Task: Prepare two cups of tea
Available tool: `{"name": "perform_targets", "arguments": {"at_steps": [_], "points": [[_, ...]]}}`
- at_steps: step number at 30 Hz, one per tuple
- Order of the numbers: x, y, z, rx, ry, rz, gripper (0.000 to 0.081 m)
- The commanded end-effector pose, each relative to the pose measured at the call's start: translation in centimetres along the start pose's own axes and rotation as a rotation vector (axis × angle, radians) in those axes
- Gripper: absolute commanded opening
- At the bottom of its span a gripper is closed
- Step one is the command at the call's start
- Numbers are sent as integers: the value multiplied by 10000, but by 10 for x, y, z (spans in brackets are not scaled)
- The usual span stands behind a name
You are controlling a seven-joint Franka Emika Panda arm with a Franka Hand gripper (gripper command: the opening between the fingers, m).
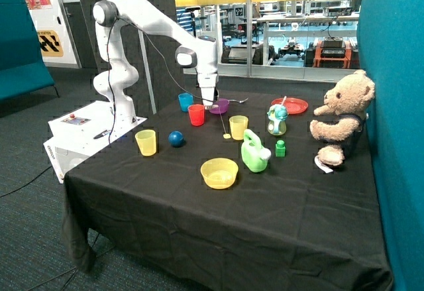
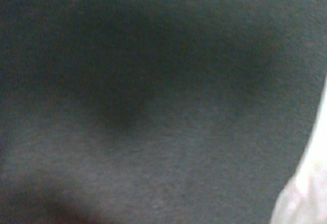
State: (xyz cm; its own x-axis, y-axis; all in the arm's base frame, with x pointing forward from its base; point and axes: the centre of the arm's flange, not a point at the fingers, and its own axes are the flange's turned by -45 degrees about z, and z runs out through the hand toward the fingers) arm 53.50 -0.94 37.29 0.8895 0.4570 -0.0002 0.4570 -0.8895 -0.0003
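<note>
Hanging low in the upper middle, the gripper (image 1: 209, 105) sits between the small red plastic cup (image 1: 196, 115) and round purple bowl (image 1: 219, 106). Its grip stays unclear. The light blue cup (image 1: 185, 101) stands behind.

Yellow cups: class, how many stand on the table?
2. One yellow cup stands beside the blue ball; the other yellow cup stands behind the green teapot.

4 cups (image 1: 197, 115), 2 bowls (image 1: 219, 172)

Matt tablecloth (image 1: 265, 218), seemingly plastic red cup (image 1: 196, 115)
</note>
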Motion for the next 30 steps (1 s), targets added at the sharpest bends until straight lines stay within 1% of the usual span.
{"name": "perform_targets", "arguments": {"at_steps": [1,7,13,26,30], "points": [[-6,-28,-21,-3,1,-657,0],[-17,-43,-28,-3,1,-874,0],[-31,-51,-28,-3,1,-920,0],[-66,-57,-9,-3,1,-781,0],[-73,-57,-5,-3,1,-727,0]]}}
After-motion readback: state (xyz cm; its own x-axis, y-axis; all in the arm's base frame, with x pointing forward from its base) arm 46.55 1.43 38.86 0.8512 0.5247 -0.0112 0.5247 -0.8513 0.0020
